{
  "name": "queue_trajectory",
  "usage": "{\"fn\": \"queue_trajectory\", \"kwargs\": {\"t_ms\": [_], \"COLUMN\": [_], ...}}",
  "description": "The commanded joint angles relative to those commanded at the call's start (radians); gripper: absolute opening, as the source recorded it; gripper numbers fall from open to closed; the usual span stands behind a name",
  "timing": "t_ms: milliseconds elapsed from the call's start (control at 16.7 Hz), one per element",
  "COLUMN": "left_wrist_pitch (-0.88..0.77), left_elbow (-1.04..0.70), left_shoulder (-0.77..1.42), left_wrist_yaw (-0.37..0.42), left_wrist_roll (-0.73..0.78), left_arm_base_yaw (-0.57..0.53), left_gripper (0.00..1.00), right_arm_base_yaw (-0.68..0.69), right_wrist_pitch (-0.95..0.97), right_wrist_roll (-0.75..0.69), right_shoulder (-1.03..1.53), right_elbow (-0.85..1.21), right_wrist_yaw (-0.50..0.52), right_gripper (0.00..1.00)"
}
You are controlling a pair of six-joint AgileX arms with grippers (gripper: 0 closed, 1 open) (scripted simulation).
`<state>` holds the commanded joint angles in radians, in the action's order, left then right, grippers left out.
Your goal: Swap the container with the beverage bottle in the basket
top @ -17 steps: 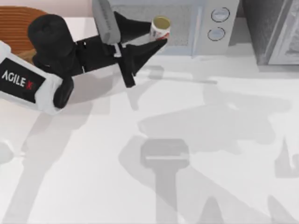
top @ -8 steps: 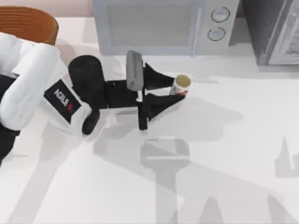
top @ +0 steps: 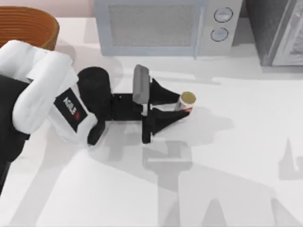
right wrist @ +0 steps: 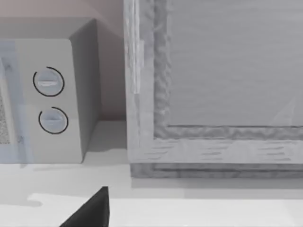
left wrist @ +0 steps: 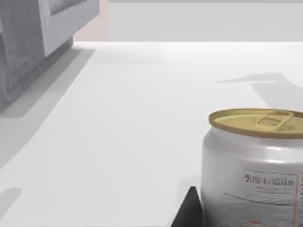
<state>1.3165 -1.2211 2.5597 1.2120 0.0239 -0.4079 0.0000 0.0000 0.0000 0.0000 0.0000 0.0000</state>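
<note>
Microwave (top: 156, 26) behind gripped beverage bottle (top: 185, 102)

A white tabletop (top: 236, 156) carries a grey microwave (top: 156, 26) at the back. The microwave has two round knobs (top: 221, 23) on its right side. A grey cabinet (top: 279, 28) stands just beside it.

Beverage bottle (left wrist: 253, 168) sits big in the lower right, really a silver can with a gold pull-tab top. A black fingertip (left wrist: 188, 210) touches its base. White table (left wrist: 118, 127) everywhere, grey cabinet (left wrist: 33, 42) upper left.
</note>
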Motion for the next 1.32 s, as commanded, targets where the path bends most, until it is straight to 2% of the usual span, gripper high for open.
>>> {"fn": "queue_trajectory", "kwargs": {"t_ms": [120, 900, 1320], "left_wrist_pitch": [0.0, 0.0, 0.0], "left_elbow": [0.0, 0.0, 0.0], "left_shoulder": [0.0, 0.0, 0.0], "left_wrist_yaw": [0.0, 0.0, 0.0], "left_wrist_roll": [0.0, 0.0, 0.0], "left_arm_base_yaw": [0.0, 0.0, 0.0], "left_gripper": [0.0, 0.98, 1.0], "right_arm_base_yaw": [0.0, 0.0, 0.0], "right_wrist_pitch": [0.0, 0.0, 0.0], "right_wrist_roll": [0.0, 0.0, 0.0], "right_shoulder": [0.0, 0.0, 0.0], "right_elbow": [0.0, 0.0, 0.0], "right_wrist_yaw": [0.0, 0.0, 0.0], "right_gripper": [1.0, 1.0, 1.0]}}
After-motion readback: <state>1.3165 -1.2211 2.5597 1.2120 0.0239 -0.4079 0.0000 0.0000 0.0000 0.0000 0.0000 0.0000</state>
